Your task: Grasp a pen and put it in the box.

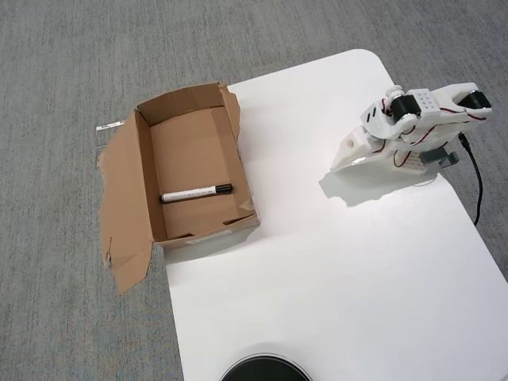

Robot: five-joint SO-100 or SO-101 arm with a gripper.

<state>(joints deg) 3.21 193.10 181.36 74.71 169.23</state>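
Gripper (348, 152) folded at right, jaw opening indiscernible; pen (196, 192) lies in box (127, 190); white counter (333, 270) over grey carpet (55, 79).

The folded white plastic robot arm (413, 127) covers its own two-finger gripper (347, 155), so whether the jaws are parted or closed cannot be told. The dark print along the slim white marker pen with a black cap (196, 193) is too small to read. Well below the arm, a round black object (264, 369) is cut off by the picture's bottom edge, and what it is cannot be told.
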